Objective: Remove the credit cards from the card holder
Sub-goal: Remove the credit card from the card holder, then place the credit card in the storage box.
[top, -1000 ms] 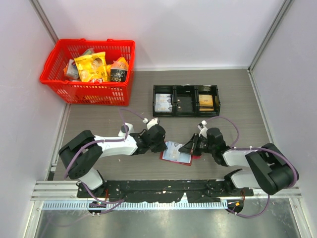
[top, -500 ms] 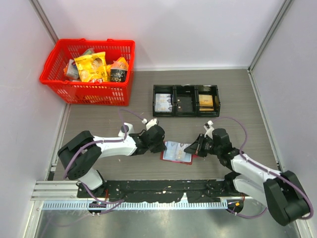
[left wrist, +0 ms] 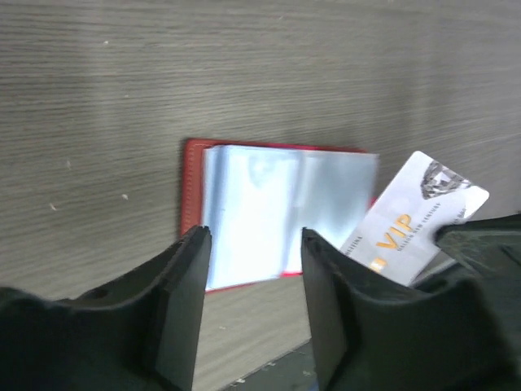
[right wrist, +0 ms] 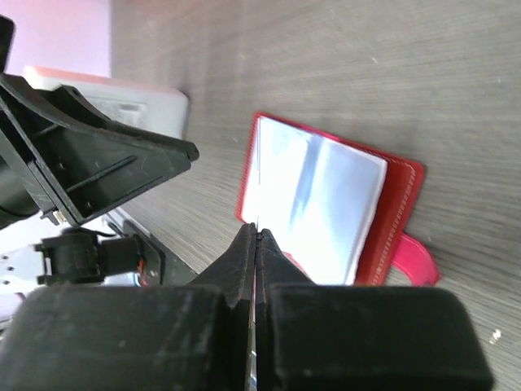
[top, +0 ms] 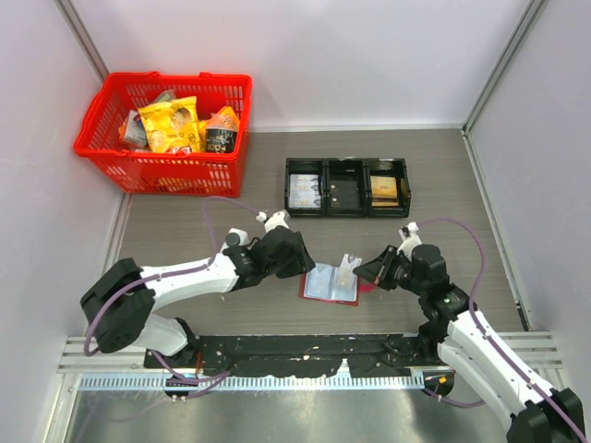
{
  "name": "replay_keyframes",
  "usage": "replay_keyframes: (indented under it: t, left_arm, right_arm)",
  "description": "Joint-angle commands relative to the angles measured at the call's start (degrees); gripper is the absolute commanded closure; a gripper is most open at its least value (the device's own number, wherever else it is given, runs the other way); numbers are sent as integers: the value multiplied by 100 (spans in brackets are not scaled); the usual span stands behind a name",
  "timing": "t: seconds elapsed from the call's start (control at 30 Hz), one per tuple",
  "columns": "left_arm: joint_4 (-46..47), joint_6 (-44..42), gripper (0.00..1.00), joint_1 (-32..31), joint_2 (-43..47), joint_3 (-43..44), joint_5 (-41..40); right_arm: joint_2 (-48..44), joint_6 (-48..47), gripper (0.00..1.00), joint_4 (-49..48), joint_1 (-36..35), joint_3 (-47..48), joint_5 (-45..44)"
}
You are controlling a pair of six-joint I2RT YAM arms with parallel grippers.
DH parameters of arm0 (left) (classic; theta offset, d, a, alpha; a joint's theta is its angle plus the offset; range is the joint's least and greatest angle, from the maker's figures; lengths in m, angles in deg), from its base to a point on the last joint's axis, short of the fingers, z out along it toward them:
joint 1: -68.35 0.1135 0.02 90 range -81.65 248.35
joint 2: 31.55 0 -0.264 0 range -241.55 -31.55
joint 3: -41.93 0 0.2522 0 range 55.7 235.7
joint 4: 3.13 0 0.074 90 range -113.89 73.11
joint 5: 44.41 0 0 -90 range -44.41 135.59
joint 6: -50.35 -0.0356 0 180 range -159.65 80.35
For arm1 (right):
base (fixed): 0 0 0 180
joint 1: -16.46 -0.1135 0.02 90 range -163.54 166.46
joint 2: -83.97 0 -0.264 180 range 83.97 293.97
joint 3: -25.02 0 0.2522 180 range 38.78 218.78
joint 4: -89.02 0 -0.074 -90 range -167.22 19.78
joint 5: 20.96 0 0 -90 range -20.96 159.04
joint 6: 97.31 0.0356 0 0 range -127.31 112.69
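**Labels and writing.** The red basket at the far left holds snack packets, the largest of them yellow. Their print is too small to read. The only legible writing in the scene is on the credit card, a pale grey card bearing "VIP" in orange capitals. A finer line beneath those letters is too blurred to make out.

**Left gripper**. Its jaws stand apart with nothing between them. It hangs above the left half of the card holder, not touching it. In its own wrist view its two fingers cover the near edge of the holder.

**Card holder**. It lies spread open and flat on the grey wood-grain table, between the two grippers and near the arms' side of the table. The red cover is underneath and the pale blue-grey clear sleeves face up. A small red tab juts from one edge.

**Credit card.** It is tilted, one corner raised over the right edge of the holder and clear of the sleeves.

**Right gripper**. Its jaws are pressed together on the card's long edge, and the card shows edge-on as a thin line between them.

**Surroundings.** A black three-compartment tray sits farther back, well apart from the holder. There are pale items in its left bay and tan items in its right bay. Nothing lies between the tray and the holder.
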Motion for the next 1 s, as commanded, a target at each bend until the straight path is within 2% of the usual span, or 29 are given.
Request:
replay_keyframes:
  t: [0.0, 0.07, 0.17, 0.3, 0.5, 0.67, 0.73, 0.97]
  left_arm:
    - [530, -112, 41, 31, 662, 25, -103]
    - [1039, -94, 27, 23, 917, -160, 37]
    - [1786, 11, 13, 23, 1251, -423, 274]
    - [2779, 196, 8, 14, 1410, -688, 547]
    - [4002, 126, 8, -241, 1244, -776, 723]
    - [4565, 73, 9, -390, 927, -635, 829]
    - [4654, 82, 12, -443, 769, -557, 846]
    - [5198, 108, 32, -531, 435, -424, 724]
  right_arm:
    - [-645, 502, 99, -432, 23, 263, -402]
    - [-882, 817, 99, -766, 23, 175, -498]
    - [-1208, 1345, 99, -1775, 31, -62, -577]
    - [-1455, 1856, 99, -2480, 23, -300, -832]
    - [-1526, 2199, 99, -2973, 14, -300, -1131]
    - [-1534, 2436, 99, -3255, 14, -396, -1167]
    - [-1569, 2480, 99, -3255, 14, -423, -1175]
    - [-1728, 2656, 99, -3264, 5, -511, -1228]
